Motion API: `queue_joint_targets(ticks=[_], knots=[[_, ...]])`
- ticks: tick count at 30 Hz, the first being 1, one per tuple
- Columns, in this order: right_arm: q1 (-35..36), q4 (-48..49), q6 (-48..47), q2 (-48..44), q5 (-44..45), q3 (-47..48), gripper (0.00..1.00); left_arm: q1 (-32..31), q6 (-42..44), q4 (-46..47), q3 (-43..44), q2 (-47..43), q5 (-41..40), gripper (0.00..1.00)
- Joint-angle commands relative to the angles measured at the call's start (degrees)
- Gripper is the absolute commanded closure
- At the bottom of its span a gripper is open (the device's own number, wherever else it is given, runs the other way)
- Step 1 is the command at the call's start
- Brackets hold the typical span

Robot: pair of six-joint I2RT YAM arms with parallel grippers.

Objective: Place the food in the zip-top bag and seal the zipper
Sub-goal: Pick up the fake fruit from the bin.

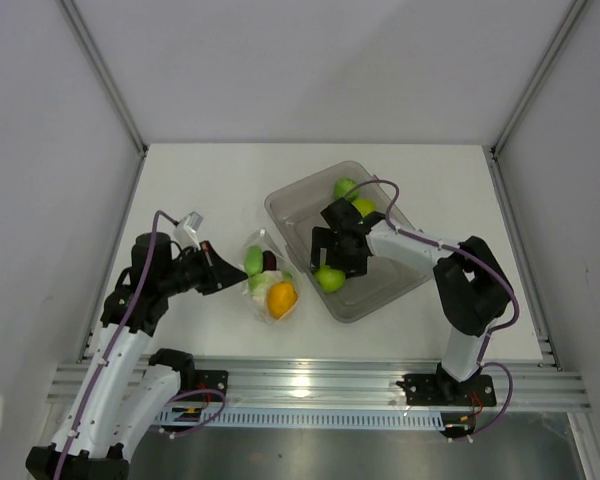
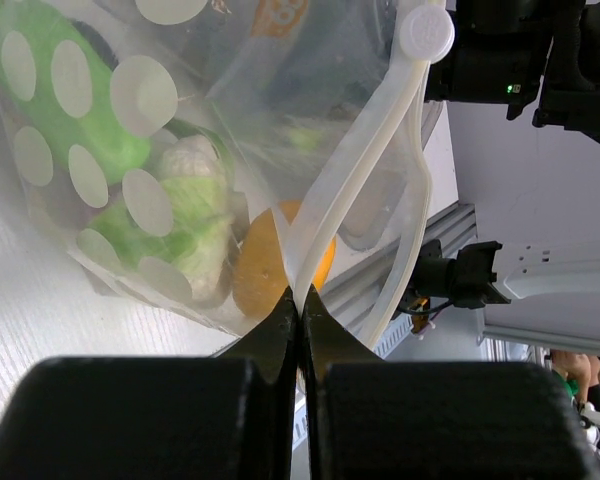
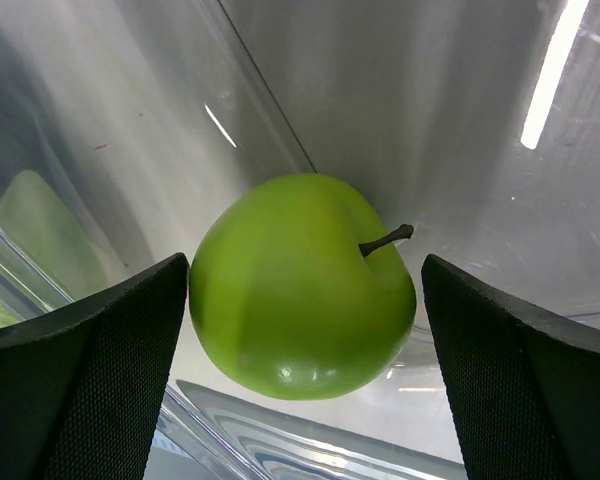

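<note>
Black and closed tight, the left jaws pinch the mouth edge of the zip-top bag (image 2: 180, 120) right where the two halves of the zipper (image 2: 380, 180) meet. From that pinch the halves spread apart, so the mouth stands unsealed. The bag lies on the white surface (image 1: 210, 180) between the two arms, just left of the grey bin (image 1: 300, 205). Inside the bag, nearest the front, sits the orange citrus (image 1: 281, 297), then the white cauliflower (image 1: 261, 283). A green piece (image 1: 253, 258) and the purple eggplant (image 1: 271, 261) lie behind them. Farther right, the right jaws reach into the bin, spread wide on either side of a green apple (image 3: 300, 285) without gripping it. Two more green fruits (image 1: 346, 187) lie at the bin's far end.
</note>
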Motion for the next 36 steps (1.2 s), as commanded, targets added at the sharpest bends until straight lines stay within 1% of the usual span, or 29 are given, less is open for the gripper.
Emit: queue_joint_targets(ticks=[1,4,6,9,10,12,13,14,16,18,22,26,29,33,36], knots=[[0.88,1.98,1.88,-0.74,0.94,0.53,0.01,-0.11,-0.55,0.81,1.02,-0.56,0.88,0.99],[0.97,2.68,1.97,-1.18,0.68,-0.35,0.04,-0.11,-0.72,0.98,0.85,-0.56,0.96,0.99],[0.97,2.60,2.15,-1.18,0.42,-0.62,0.08,-0.11,-0.81,0.99,0.93,-0.64,1.14,0.99],[0.97,3.30,2.32,-1.70,-0.29,-1.32,0.18,-0.11,-0.90,0.98,0.76,-0.91,0.97,0.99],[0.97,3.56,2.41,-1.96,-0.11,-1.76,0.25,-0.11,-0.81,0.81,0.76,-0.99,0.88,0.99],[0.71,3.56,2.41,-2.67,0.15,-1.94,0.35,-0.11,-0.81,0.72,0.67,-0.99,0.88,0.99],[0.44,3.48,2.32,-3.63,-0.20,-2.11,0.49,-0.11,-0.81,0.63,0.76,-0.99,0.88,0.99],[0.18,3.47,1.98,-4.07,-0.72,-2.11,0.57,-0.11,-0.81,0.72,0.67,-1.08,0.79,0.99],[-1.05,2.78,1.36,-5.73,-1.60,-1.85,0.67,-0.11,-0.98,0.63,0.58,-1.17,0.70,0.99],[-2.45,1.81,0.31,-7.23,-1.17,-1.41,0.69,-0.11,-1.33,0.54,0.76,-1.26,0.44,0.99],[-4.74,-1.53,-2.07,-11.71,-1.25,0.34,0.77,-0.11,-5.02,0.28,1.55,-1.08,-1.84,0.99],[-4.92,-4.43,-4.97,-16.37,-1.78,3.68,0.79,-0.11,-8.28,-1.91,2.95,-0.03,-4.56,1.00],[-4.83,-5.49,-6.46,-20.06,-4.76,5.71,0.81,-0.11,-10.82,-3.75,3.83,0.67,-6.67,0.99],[-2.55,-5.14,-8.83,-24.54,-9.42,7.81,0.83,-0.11,-12.93,-5.08,4.19,0.33,-9.75,0.99],[1.66,-5.23,-11.20,-26.48,-9.34,10.79,0.84,-0.11,-13.38,-5.43,4.19,0.15,-9.67,0.99]])
